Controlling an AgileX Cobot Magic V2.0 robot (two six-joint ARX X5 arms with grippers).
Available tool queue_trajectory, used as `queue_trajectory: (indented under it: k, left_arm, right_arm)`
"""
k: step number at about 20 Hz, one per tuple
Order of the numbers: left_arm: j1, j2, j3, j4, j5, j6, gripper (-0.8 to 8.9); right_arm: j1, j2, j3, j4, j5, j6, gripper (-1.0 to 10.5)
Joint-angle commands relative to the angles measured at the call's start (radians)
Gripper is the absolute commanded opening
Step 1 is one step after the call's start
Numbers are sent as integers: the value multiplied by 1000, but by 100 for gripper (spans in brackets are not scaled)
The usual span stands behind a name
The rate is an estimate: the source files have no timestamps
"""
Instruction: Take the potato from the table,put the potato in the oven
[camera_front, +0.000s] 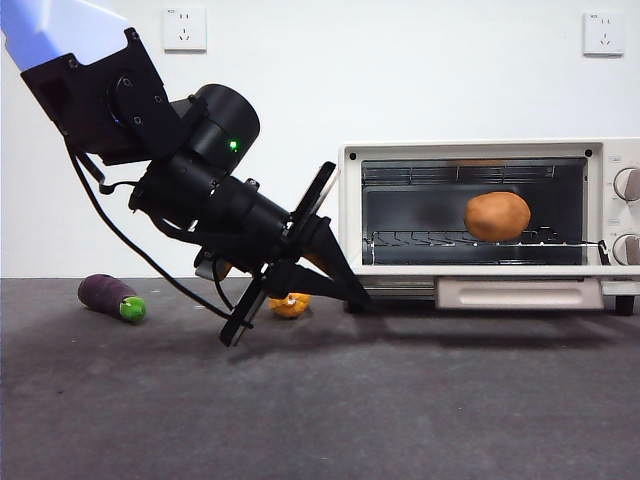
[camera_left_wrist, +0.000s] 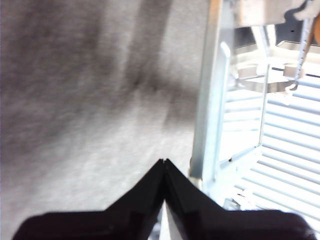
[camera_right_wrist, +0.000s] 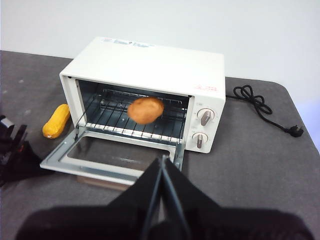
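Observation:
The orange-brown potato (camera_front: 497, 216) (camera_right_wrist: 145, 110) lies on the wire rack inside the cream-white oven (camera_front: 480, 148) (camera_right_wrist: 145, 60). The oven door (camera_right_wrist: 107, 155) hangs open, folded down toward the table (camera_front: 400, 400). My left gripper (camera_front: 358, 296) (camera_left_wrist: 164, 162) is shut and holds nothing; it sits low at the oven's left front corner, beside the edge of the open door (camera_left_wrist: 207, 100). My right gripper (camera_right_wrist: 162, 160) is also shut and holds nothing. It hovers well in front of the oven and is out of the front view.
A yellow-orange item (camera_front: 290, 305) (camera_right_wrist: 56, 121) lies on the table just left of the oven, behind the left arm. A purple eggplant (camera_front: 112, 297) lies farther left. The oven's black power cord (camera_right_wrist: 260, 107) trails to its right.

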Motion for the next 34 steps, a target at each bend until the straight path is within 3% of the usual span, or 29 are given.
queue_trajectory:
  k: [1, 6, 11, 20, 25, 30, 34]
  left_arm:
    - [-6, 8, 53, 30, 27, -3, -5]
    - [-4, 8, 150, 16, 35, -2, -5]
    - [14, 8, 213, -11, -23, -1, -5]
    - [72, 8, 220, 88, -62, -95, -5]
    - [88, 8, 307, 90, -71, -96, -5]
    - [88, 8, 398, 80, -10, -37, -5]
    - [82, 6, 435, 83, 94, -16, -5]
  right_arm:
    - [2, -3, 3, -5, 0, -8, -12]
    - [2, -3, 3, -17, 0, -9, -12]
    - [2, -3, 3, -17, 0, -8, -12]
    - [2, -3, 3, -4, 0, -6, -12]
    - [2, -3, 3, 3, 0, 2, -12]
    - [2, -3, 3, 1, 0, 1, -5]
    - [2, 2, 3, -18, 0, 1, 2]
